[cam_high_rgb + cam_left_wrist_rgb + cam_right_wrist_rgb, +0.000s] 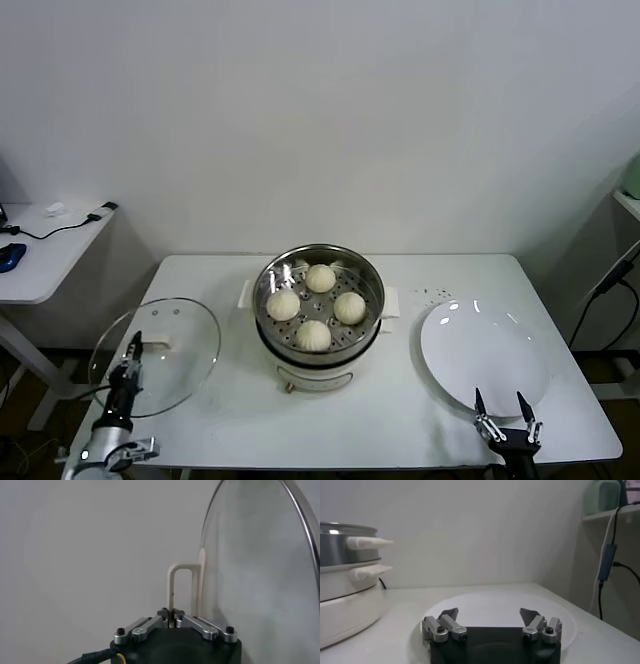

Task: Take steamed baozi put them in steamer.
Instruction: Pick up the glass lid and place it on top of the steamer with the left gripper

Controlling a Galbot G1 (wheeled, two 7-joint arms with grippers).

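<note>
Several cream-white steamed baozi (pixel 320 278) sit in the shiny round steamer (pixel 372 282) on its white pot base at the table's middle; the steamer's side also shows in the right wrist view (pixel 340 545). My left gripper (pixel 135 347) (pixel 172 612) is at the table's left, shut on the white loop handle (pixel 181 570) of the glass lid (pixel 175 365) (pixel 260 570). My right gripper (pixel 506 408) (pixel 489 612) stands open and empty at the front edge of the white plate (pixel 490 350) (pixel 495 605), holding nothing.
The lid reaches over the table's left edge. A side table (pixel 45 255) with cables and a blue mouse stands at the far left. A cable (pixel 605 290) hangs at the far right, by a shelf.
</note>
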